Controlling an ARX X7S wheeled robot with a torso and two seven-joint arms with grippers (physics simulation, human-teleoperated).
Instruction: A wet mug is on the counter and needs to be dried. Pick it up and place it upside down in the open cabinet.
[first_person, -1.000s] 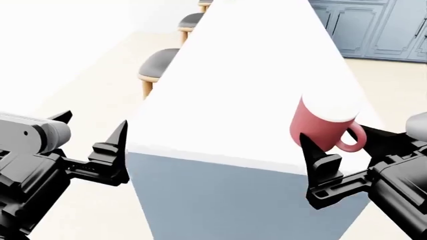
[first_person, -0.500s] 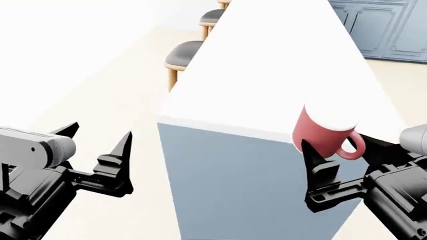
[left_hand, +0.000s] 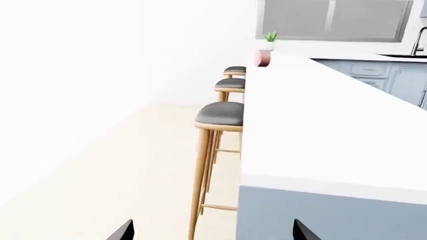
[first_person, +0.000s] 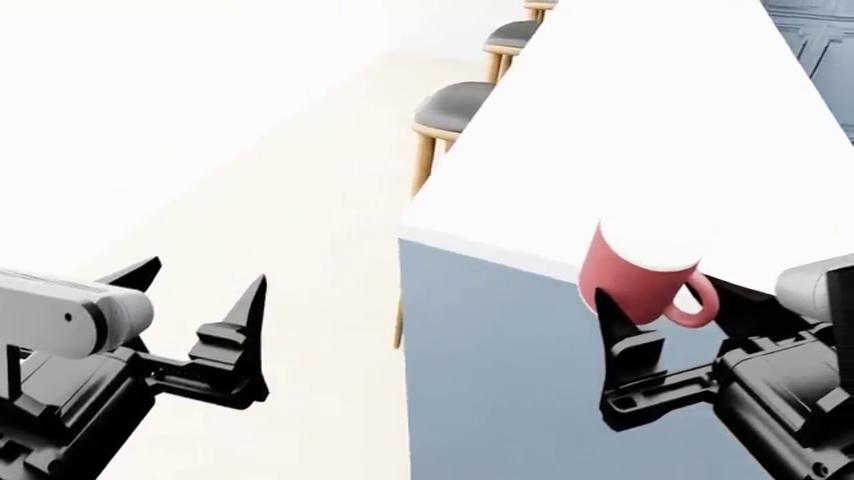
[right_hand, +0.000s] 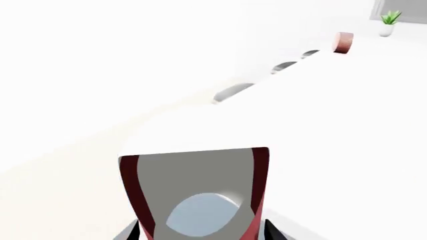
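**Mug in the right gripper, cabinet out of sight**

The counter (first_person: 641, 130) runs long and white away from the robot, stools (first_person: 454, 105) along its left edge. The red mug (first_person: 634, 280) sits upright between the fingers of the right gripper (first_person: 654, 345), mouth up, handle toward the right arm; its long axis must still be inverted. The right gripper appears clamped on it. The left gripper (first_person: 200, 305) hangs spread and empty, well apart. No open cabinet shows.
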